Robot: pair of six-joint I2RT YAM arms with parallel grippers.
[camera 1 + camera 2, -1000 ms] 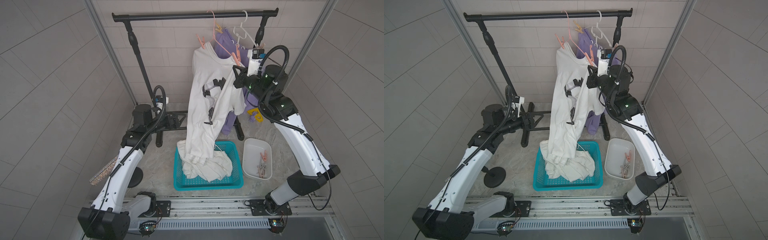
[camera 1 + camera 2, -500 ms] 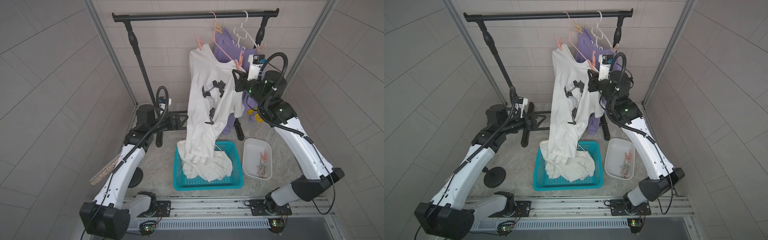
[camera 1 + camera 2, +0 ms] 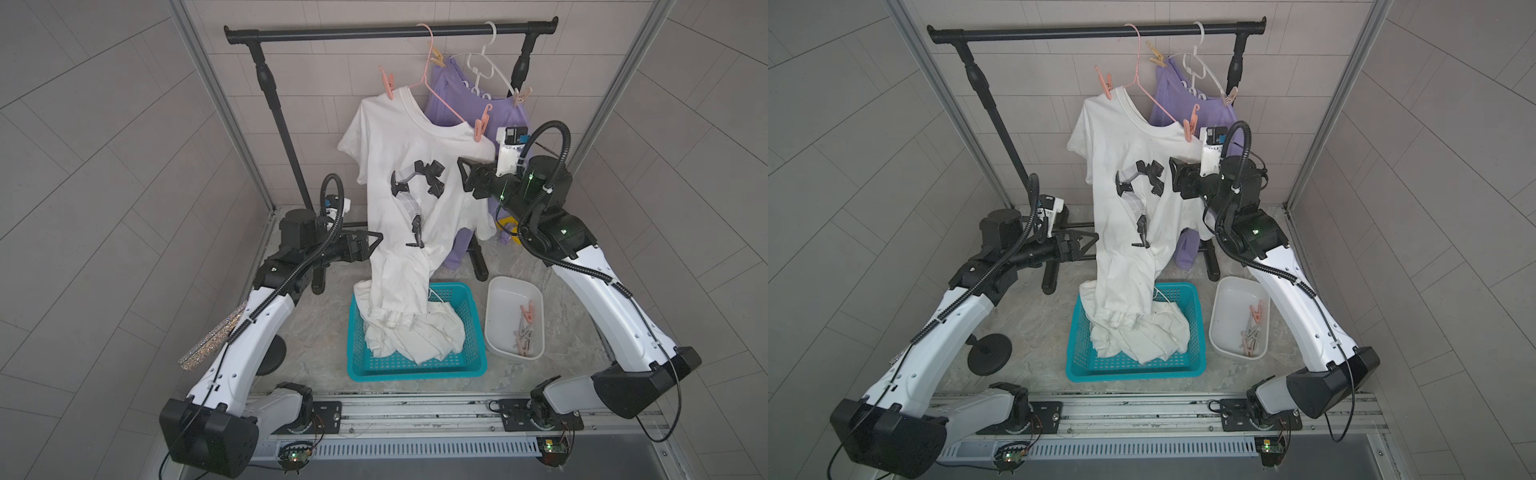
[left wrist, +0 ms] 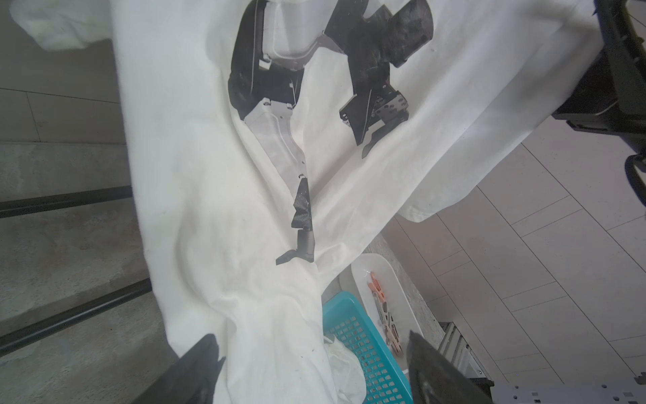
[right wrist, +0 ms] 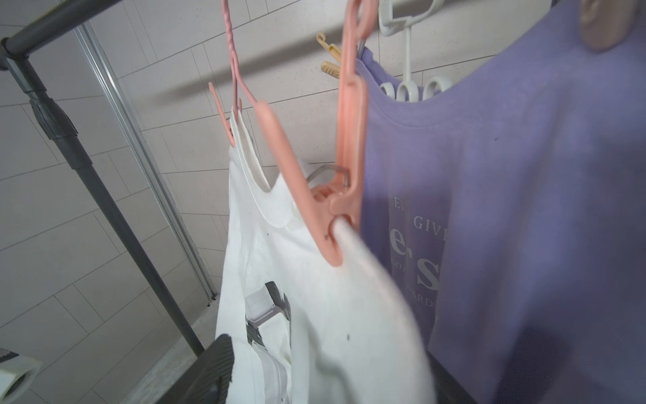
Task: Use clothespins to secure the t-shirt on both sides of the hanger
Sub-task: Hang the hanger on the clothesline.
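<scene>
A white t-shirt (image 3: 415, 166) (image 3: 1129, 166) with a black print hangs on a pink hanger (image 3: 432, 79) on the rail. Two pink clothespins pinch it, one at each shoulder (image 3: 388, 85) (image 3: 481, 126). In the right wrist view the nearer clothespin (image 5: 335, 196) clamps the shoulder fabric to the hanger. My right gripper (image 3: 465, 176) (image 5: 328, 384) is open just below that pin, with the sleeve hanging loose between its jaws. My left gripper (image 3: 372, 241) (image 4: 314, 367) is open beside the shirt's lower side, holding nothing.
A purple shirt (image 3: 469, 104) hangs on a white hanger (image 3: 486, 70) behind. A teal basket (image 3: 473, 357) holds white cloth and the t-shirt's hem. A white tub (image 3: 498, 316) of spare clothespins (image 3: 525, 328) sits beside it. The rack's black post (image 3: 286, 137) and feet stand behind my left arm.
My right gripper was already open and off the clothespin at the shoulder and has moved a little lower below it. The pin stays clamped. The left arm has edged slightly toward the shirt.
</scene>
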